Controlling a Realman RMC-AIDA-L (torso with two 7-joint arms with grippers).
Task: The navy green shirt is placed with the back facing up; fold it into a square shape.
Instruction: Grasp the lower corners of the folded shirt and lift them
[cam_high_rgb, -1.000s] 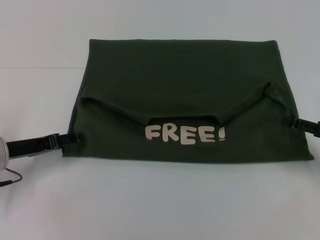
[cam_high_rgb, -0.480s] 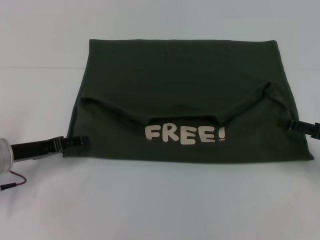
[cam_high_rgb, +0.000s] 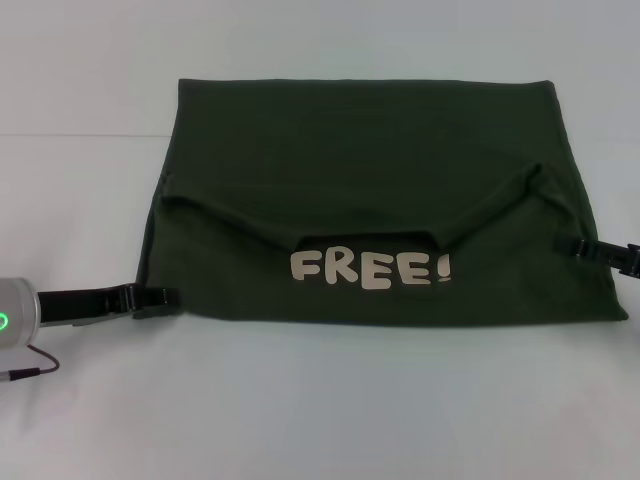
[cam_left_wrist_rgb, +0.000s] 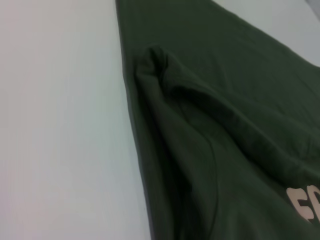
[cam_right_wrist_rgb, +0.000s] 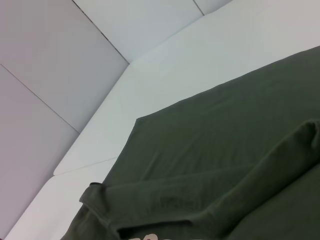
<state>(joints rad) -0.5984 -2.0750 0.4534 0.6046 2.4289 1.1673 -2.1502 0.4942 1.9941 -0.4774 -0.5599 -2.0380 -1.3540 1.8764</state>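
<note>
I see the navy green shirt (cam_high_rgb: 370, 190) lying flat on the matte white worktop (cam_high_rgb: 320, 410), a soft cotton trapezoid with a folded flap and pale block lettering (cam_high_rgb: 371, 268) at 6 o'clock. My left pincer (cam_high_rgb: 160, 296) touches its 8 o'clock corner; my right pincer (cam_high_rgb: 573, 248) hovers above the 3 o'clock edge. I cannot tell whether either is apart or clamped.

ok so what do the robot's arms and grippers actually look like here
The left gripper is slim and black, on a silvery wrist cuff with a green light and a thin dark red cable. The right gripper is the same slim black kind; only its front part shows. Both are beside the navy green shirt.
</note>
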